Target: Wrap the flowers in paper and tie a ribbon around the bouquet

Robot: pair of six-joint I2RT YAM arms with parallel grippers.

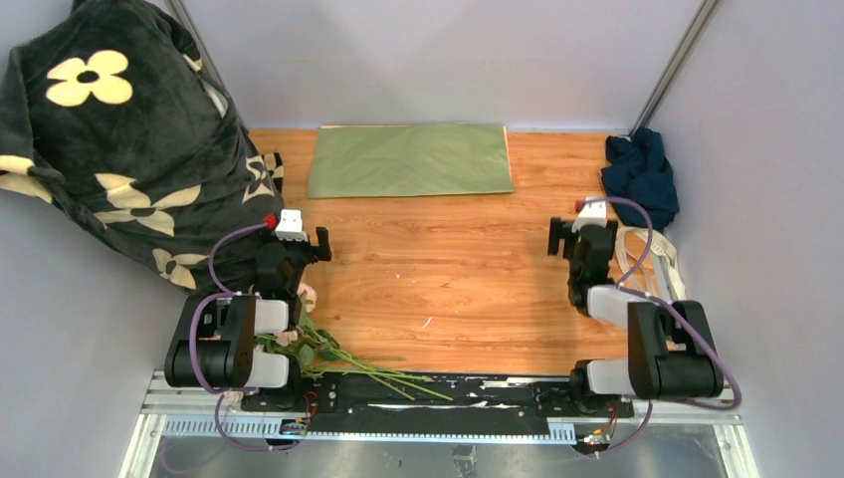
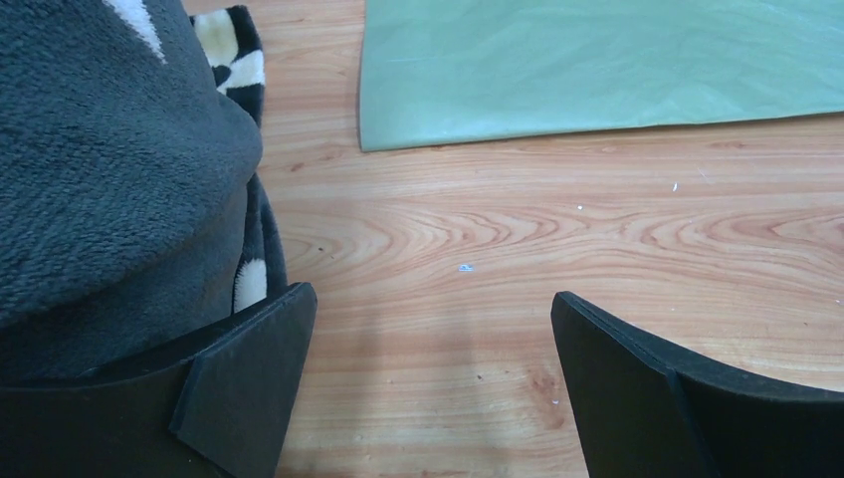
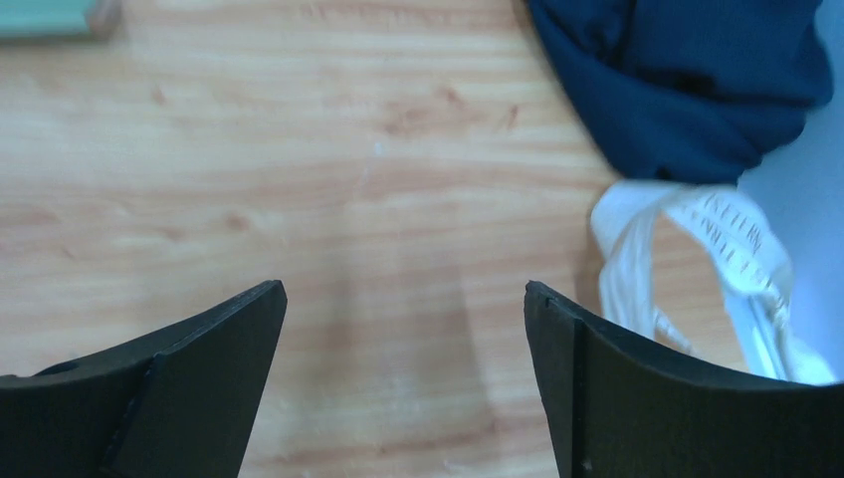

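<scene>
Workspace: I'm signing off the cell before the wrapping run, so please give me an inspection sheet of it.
Surface: wooden table, a few small white specks.
Job's things: paper lies flat, green face up, at the far edge; flowers lie at the near edge, partly under the left arm; ribbon lies bunched at the right edge.
Clutter: navy cloth crumpled in the far right corner; blanket heaped at the far left, overlapping the table.
Grippers: left gripper and right gripper both open, empty, over bare wood.
Cables: purple cables loop along both arms.
Surroundings: grey walls on three sides.
</scene>
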